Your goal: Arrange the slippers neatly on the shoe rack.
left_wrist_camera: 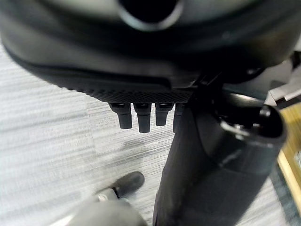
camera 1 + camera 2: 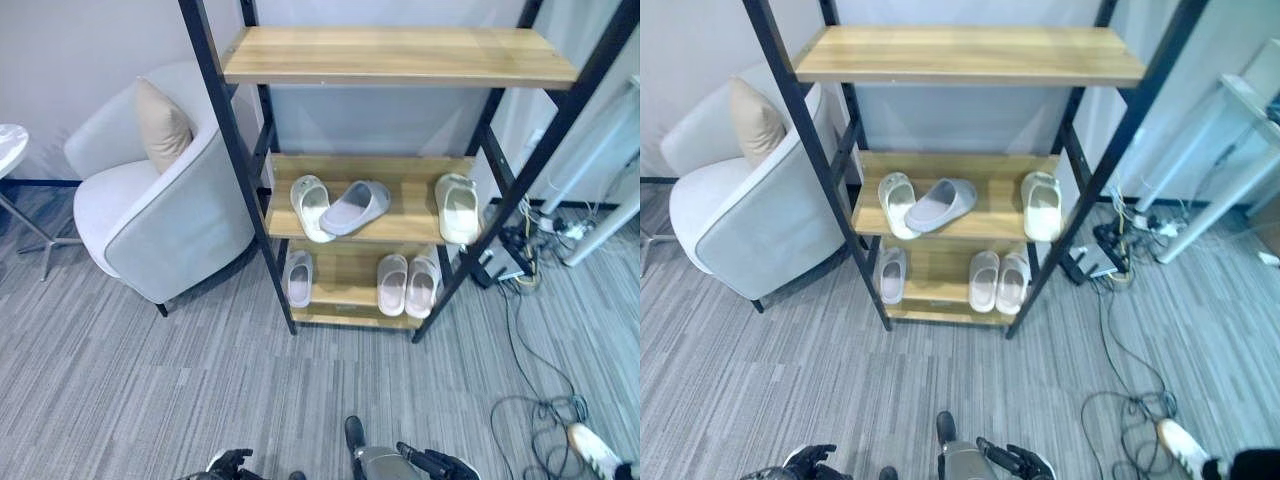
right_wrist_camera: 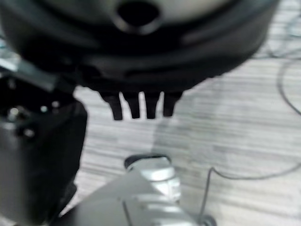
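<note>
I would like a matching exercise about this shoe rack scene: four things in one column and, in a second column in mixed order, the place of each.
Things:
1. grey slipper
2. pair of pink slippers
3. beige cushion
4. single pink slipper

Places:
A. bottom shelf, left end
B. on the white armchair
C. middle shelf, leaning on a white slipper
D. bottom shelf, right part, side by side

Pairs: 1-C, 2-D, 3-B, 4-A
</note>
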Robot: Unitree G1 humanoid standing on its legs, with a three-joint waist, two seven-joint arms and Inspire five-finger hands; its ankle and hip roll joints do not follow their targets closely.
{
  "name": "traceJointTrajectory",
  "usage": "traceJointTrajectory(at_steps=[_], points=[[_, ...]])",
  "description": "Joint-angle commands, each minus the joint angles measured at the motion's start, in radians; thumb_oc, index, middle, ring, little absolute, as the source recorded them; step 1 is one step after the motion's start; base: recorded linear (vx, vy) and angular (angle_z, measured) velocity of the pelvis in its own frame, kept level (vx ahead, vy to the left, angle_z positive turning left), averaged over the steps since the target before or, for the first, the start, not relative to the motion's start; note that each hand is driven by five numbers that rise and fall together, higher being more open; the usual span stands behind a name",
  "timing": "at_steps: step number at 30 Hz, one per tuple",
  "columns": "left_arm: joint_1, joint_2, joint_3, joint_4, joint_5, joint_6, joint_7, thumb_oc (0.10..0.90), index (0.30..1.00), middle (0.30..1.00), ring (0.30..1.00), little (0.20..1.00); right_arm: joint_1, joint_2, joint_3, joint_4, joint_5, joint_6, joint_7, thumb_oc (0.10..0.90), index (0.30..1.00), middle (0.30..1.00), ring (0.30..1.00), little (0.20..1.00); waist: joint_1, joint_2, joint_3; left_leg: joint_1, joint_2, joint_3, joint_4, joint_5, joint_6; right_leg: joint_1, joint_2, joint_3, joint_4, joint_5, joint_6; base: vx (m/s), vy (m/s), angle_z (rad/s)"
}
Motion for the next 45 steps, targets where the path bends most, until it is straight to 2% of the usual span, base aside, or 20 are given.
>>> traceJointTrajectory(at_steps=[1, 2, 3, 4, 7, 9, 10, 11, 13, 14, 17, 21, 25, 33, 39, 40, 42, 45], points=[[0.012, 0.035, 0.010, 0.022, 0.039, -0.013, 0.004, 0.800, 0.900, 0.900, 0.900, 0.900, 0.032, -0.064, -0.019, -0.047, 0.008, -0.047, 0.004, 0.800, 0.900, 0.900, 0.900, 0.900, -0.016, -0.028, -0.029, 0.022, -0.033, 0.069, 0.160, -0.083, -0.070, 0.081, -0.024, 0.060, -0.122, 0.029, 0.059, 0.18, -0.232, 0.40], [0.021, 0.037, 0.016, 0.021, 0.038, -0.013, 0.008, 0.800, 0.900, 0.900, 0.900, 0.900, 0.036, -0.064, -0.015, -0.057, 0.010, -0.044, 0.007, 0.800, 0.900, 0.900, 0.900, 0.900, -0.011, -0.027, -0.030, 0.012, -0.024, 0.070, 0.202, -0.073, -0.084, 0.095, -0.018, 0.056, -0.109, 0.017, 0.050, 0.19, -0.217, 0.23], [0.025, 0.038, 0.022, 0.012, 0.023, -0.017, 0.009, 0.800, 0.900, 0.900, 0.900, 0.900, 0.035, -0.067, -0.010, -0.078, 0.024, -0.052, 0.008, 0.800, 0.900, 0.900, 0.900, 0.900, -0.005, -0.030, -0.025, -0.024, -0.020, 0.063, 0.305, -0.045, -0.101, 0.110, -0.015, 0.056, -0.092, 0.008, 0.038, 0.17, -0.264, 0.14], [0.018, 0.037, 0.027, -0.003, 0.007, -0.015, 0.024, 0.800, 0.900, 0.900, 0.900, 0.900, 0.027, -0.071, 0.007, -0.110, 0.022, -0.055, 0.008, 0.800, 0.900, 0.900, 0.900, 0.900, 0.010, -0.046, -0.006, -0.111, -0.012, 0.061, 0.477, 0.013, -0.118, 0.142, -0.018, 0.057, -0.077, -0.017, 0.016, 0.10, -0.204, 0.17], [0.008, 0.029, 0.018, -0.019, -0.002, -0.018, 0.037, 0.800, 0.900, 0.900, 0.900, 0.900, 0.020, -0.075, 0.019, -0.121, 0.013, -0.056, -0.003, 0.800, 0.900, 0.900, 0.900, 0.900, 0.023, -0.049, 0.004, -0.164, 0.016, 0.094, 0.508, 0.016, -0.105, 0.178, -0.021, 0.047, -0.080, -0.042, 0.001, 0.12, -0.107, 0.09], [0.013, 0.017, 0.011, -0.026, -0.002, -0.019, 0.041, 0.800, 0.900, 0.900, 0.900, 0.900, 0.022, -0.076, 0.022, -0.124, 0.008, -0.064, -0.008, 0.800, 0.900, 0.900, 0.900, 0.900, 0.039, -0.050, 0.002, -0.173, 0.024, 0.113, 0.411, -0.012, -0.089, 0.213, -0.025, 0.036, -0.095, -0.056, 0.001, 0.11, 0.014, 0.06], [0.013, 0.017, 0.011, -0.026, -0.002, -0.019, 0.041, 0.800, 0.900, 0.900, 0.900, 0.900, 0.022, -0.076, 0.022, -0.124, 0.008, -0.064, -0.008, 0.800, 0.900, 0.900, 0.900, 0.900, 0.039, -0.050, 0.003, -0.172, 0.024, 0.114, 0.411, -0.012, -0.089, 0.214, -0.025, 0.036, -0.095, -0.056, 0.001, 0.16, 0.061, 0.11], [0.016, 0.008, -0.001, -0.022, 0.004, -0.023, 0.046, 0.800, 0.900, 0.900, 0.900, 0.900, 0.017, -0.076, 0.027, -0.123, 0.002, -0.070, -0.016, 0.800, 0.900, 0.900, 0.900, 0.900, 0.054, -0.052, 0.000, -0.199, 0.021, 0.086, 0.306, -0.007, -0.093, 0.229, -0.029, 0.033, -0.109, -0.063, 0.005, 0.15, 0.066, 0.13], [0.012, 0.005, -0.015, -0.016, 0.010, -0.024, 0.054, 0.800, 0.900, 0.900, 0.900, 0.900, 0.008, -0.078, 0.034, -0.130, -0.017, -0.074, -0.032, 0.800, 0.900, 0.900, 0.900, 0.900, 0.071, -0.049, 0.014, -0.239, 0.018, 0.035, 0.230, 0.057, -0.107, 0.256, -0.023, 0.035, -0.119, -0.077, 0.007, 0.15, 0.068, -0.01], [0.009, 0.004, -0.018, -0.013, 0.009, -0.023, 0.055, 0.800, 0.900, 0.900, 0.900, 0.900, 0.006, -0.079, 0.035, -0.145, -0.018, -0.076, -0.036, 0.800, 0.900, 0.900, 0.900, 0.900, 0.074, -0.050, 0.017, -0.256, 0.024, 0.032, 0.213, 0.079, -0.115, 0.265, -0.023, 0.040, -0.123, -0.081, 0.008, 0.13, 0.083, -0.22], [0.037, -0.005, -0.003, 0.016, 0.034, -0.012, 0.053, 0.800, 0.900, 0.900, 0.900, 0.900, 0.033, -0.078, 0.033, -0.211, -0.038, -0.088, -0.033, 0.800, 0.900, 0.900, 0.900, 0.900, 0.067, -0.032, -0.002, -0.185, 0.046, 0.043, 0.106, 0.081, -0.112, 0.275, -0.021, 0.047, -0.133, -0.086, 0.020, 0.12, 0.114, -0.41], [0.062, 0.003, 0.009, 0.045, 0.081, -0.004, 0.053, 0.800, 0.900, 0.900, 0.900, 0.900, 0.076, -0.077, 0.022, -0.310, -0.044, -0.094, -0.024, 0.800, 0.900, 0.900, 0.900, 0.900, 0.055, -0.033, -0.022, -0.128, 0.032, 0.070, 0.077, 0.065, -0.100, 0.284, -0.043, 0.062, -0.150, -0.072, 0.038, 0.10, 0.141, -0.36], [0.055, 0.021, 0.034, 0.017, 0.059, -0.014, 0.059, 0.800, 0.900, 0.900, 0.900, 0.900, 0.109, -0.068, 0.019, -0.354, -0.041, -0.095, -0.008, 0.800, 0.900, 0.900, 0.900, 0.900, 0.053, -0.035, -0.039, -0.092, 0.018, 0.097, 0.039, 0.056, -0.087, 0.286, -0.061, 0.082, -0.174, -0.048, 0.058, 0.06, 0.100, -0.18], [0.030, 0.023, 0.009, -0.047, 0.061, -0.033, 0.061, 0.800, 0.900, 0.900, 0.900, 0.900, 0.117, -0.064, 0.067, -0.482, -0.045, -0.104, 0.032, 0.800, 0.900, 0.900, 0.900, 0.900, 0.053, -0.032, -0.052, -0.059, -0.002, 0.115, -0.005, 0.054, -0.071, 0.285, -0.078, 0.093, -0.200, -0.028, 0.076, 0.00, 0.064, -0.08], [0.013, -0.005, -0.060, -0.040, 0.126, -0.031, 0.038, 0.800, 0.900, 0.900, 0.900, 0.900, 0.071, -0.067, 0.214, -0.654, 0.016, -0.101, 0.148, 0.800, 0.900, 0.900, 0.900, 0.900, 0.067, -0.034, -0.062, -0.046, -0.007, 0.114, -0.030, 0.059, -0.072, 0.295, -0.081, 0.077, -0.218, -0.026, 0.079, 0.00, 0.005, 0.00], [0.011, -0.008, -0.089, -0.044, 0.169, -0.024, 0.030, 0.800, 0.900, 0.900, 0.900, 0.900, 0.054, -0.091, 0.265, -0.754, 0.034, -0.078, 0.190, 0.800, 0.900, 0.900, 0.900, 0.900, 0.074, -0.038, -0.064, -0.044, -0.007, 0.110, -0.031, 0.056, -0.073, 0.301, -0.083, 0.067, -0.223, -0.028, 0.080, 0.03, 0.007, 0.04], [0.013, -0.014, -0.103, -0.028, 0.199, -0.013, 0.031, 0.800, 0.900, 0.900, 0.900, 0.900, 0.038, -0.120, 0.302, -0.860, 0.050, -0.070, 0.217, 0.800, 0.900, 0.900, 0.900, 0.900, 0.079, -0.044, -0.066, -0.046, -0.005, 0.112, -0.029, 0.062, -0.074, 0.298, -0.084, 0.065, -0.224, -0.022, 0.080, 0.01, 0.003, 0.11], [0.014, -0.020, -0.068, -0.001, 0.175, -0.001, 0.032, 0.800, 0.900, 0.900, 0.900, 0.900, 0.010, -0.172, 0.342, -1.003, 0.070, -0.067, 0.262, 0.800, 0.900, 0.900, 0.900, 0.900, 0.092, -0.052, -0.068, -0.040, -0.003, 0.111, -0.022, 0.054, -0.074, 0.307, -0.081, 0.065, -0.229, -0.023, 0.079, -0.01, -0.003, 0.15]])
